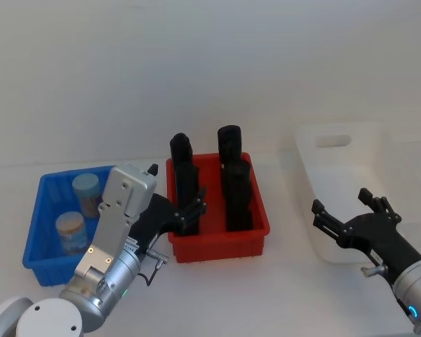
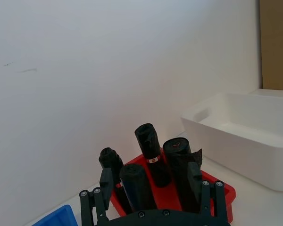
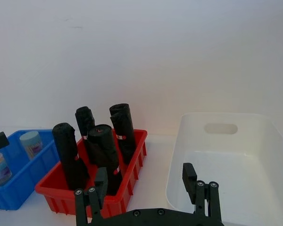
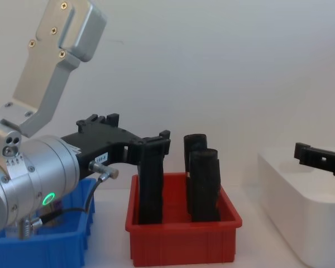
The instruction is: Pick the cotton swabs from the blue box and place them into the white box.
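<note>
- The left pincer (image 1: 194,210) hung at the centre of the head view with its fingers spread and nothing between them. It was over the near-left corner of the red bin (image 1: 217,246), not over the blue box (image 1: 34,235) at lower left.
- The cotton swabs stood upright inside the blue box as two tubs, one toward its back (image 1: 86,193) and one nearer the front (image 1: 71,232), close together.
- The fingers sat right beside the black rolls (image 1: 182,165). A sideways swing toward the blue box without first rising would likely have toppled a roll or skidded the red bin across the surface (image 1: 288,295).
- The tubs stood close to each other and to the box walls. A spread pincer coming down could have caught the rim or tipped the neighbouring tub, and an off-centre squeeze on a smooth round tub could have let it slip.
- The way to the white box (image 1: 305,175) at right ran over the tall rolls, so a low carry risked clipping them.
- The right pincer (image 1: 342,214), open and empty, hovered at lower right by the white box's near wall, where it could have crowded the drop.
</note>
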